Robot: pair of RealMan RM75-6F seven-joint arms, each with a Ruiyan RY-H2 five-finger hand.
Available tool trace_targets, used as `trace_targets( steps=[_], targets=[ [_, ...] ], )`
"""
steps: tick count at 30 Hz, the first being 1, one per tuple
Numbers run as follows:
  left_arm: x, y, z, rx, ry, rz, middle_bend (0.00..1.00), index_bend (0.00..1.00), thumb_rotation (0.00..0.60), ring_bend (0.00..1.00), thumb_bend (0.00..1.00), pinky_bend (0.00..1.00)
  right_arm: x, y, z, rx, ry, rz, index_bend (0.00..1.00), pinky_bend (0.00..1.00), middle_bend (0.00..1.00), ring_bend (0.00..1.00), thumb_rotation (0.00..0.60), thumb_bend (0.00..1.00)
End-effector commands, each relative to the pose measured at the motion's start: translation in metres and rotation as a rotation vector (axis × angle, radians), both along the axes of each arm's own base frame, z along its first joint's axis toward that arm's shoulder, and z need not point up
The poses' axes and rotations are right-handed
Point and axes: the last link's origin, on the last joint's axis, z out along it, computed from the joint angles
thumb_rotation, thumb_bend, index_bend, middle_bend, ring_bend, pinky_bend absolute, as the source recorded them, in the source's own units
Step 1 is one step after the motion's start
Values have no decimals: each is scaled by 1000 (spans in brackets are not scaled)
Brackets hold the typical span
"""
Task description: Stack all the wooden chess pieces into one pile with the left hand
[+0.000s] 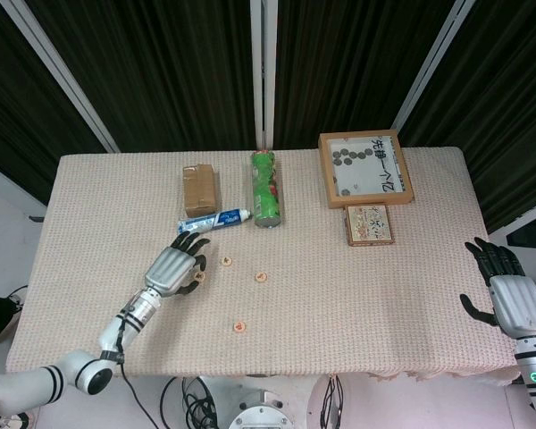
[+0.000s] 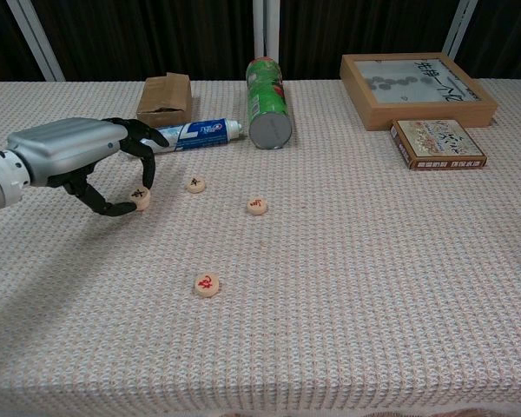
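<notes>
Your left hand (image 2: pixel 74 156) sits low over the left side of the surface (image 2: pixel 373 287), and its thumb and a fingertip are pinched on one wooden chess piece (image 2: pixel 140 198); you cannot tell from either view whether it has lifted clear or what is under it. The other fingers curl forward over it.

Three more pieces lie loose and well apart from each other: one just right of your hand (image 2: pixel 195 184), one further right toward the middle (image 2: pixel 257 205), and one nearer the front edge (image 2: pixel 207 284). Whether you are picking the pinched piece up or finishing a placement is not clear from here, but it is early in the job.

The next move depends on that: if the pinched piece is already on another, let go of it and draw the hand back; if not, lift it and carry it over to one of the loose pieces. Either way, setting it down calls for a level disc and a centred release, since a tilted piece will probably slide off. Keep your curled fingers from brushing the toothpaste tube (image 2: pixel 200 133) just behind the hand.

Your right hand (image 1: pixel 509 295) hangs past the right edge of the surface with its fingers spread and nothing in it. It has no part in this task.
</notes>
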Motion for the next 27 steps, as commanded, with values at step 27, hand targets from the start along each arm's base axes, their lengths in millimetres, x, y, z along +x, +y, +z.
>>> trace_targets(
  steps=[27],
  targets=[
    [-8,1,1,7,5,40,98,429,600,0,351,0,-1,0,1,-4,0,-2,0,0,0,0,600,284]
  ],
)
